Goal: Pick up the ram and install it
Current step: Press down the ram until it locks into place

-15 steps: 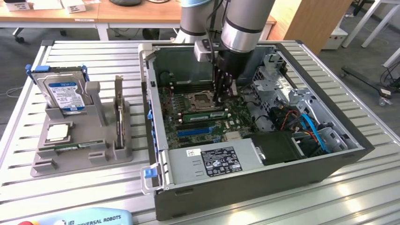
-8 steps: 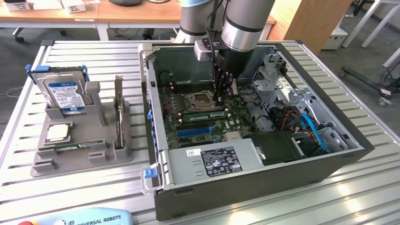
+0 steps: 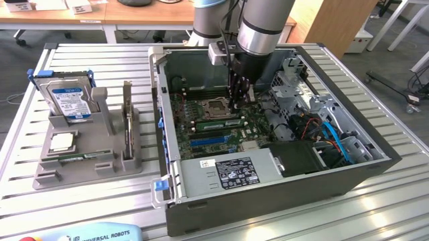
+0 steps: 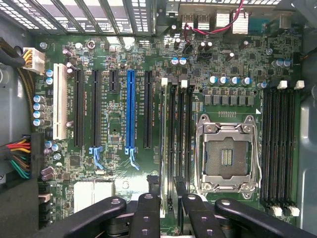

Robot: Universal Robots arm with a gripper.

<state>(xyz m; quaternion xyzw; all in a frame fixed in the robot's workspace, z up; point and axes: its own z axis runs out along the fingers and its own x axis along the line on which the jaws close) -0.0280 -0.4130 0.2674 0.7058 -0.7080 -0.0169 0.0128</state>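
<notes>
**While the ram (image 3: 218, 122) stands in its slot, seating is the step in hand**

Judging from how things lie, pickup and carry are done and the work is at the install. The ram sits on edge in one of the memory slots (image 4: 181, 139) on the motherboard (image 4: 114, 148). It is just beside the CPU socket (image 3: 213, 106), inside the open computer case (image 3: 268, 198).

The gripper (image 3: 234, 107) hangs straight down over the stick, its tips at the top edge toward one end. From the wrist, the jaws stand part-way apart and straddle the stick. Its pale edge lies close against one finger and a dark gap shows on the other side, so I read it as not clamped.

I cannot tell whether the stick is fully home. A white latch (image 4: 164, 82) shows at the slot's far end, but not whether it has snapped in.

Seating calls for even pressure straight down along the stick, with no sideways lean. The board is thin and its neighbouring slots are close.

In the exterior view the ram is a long, narrow green board with pale labels along its face. Edge-on from the wrist it is only a thin pale line.
</notes>
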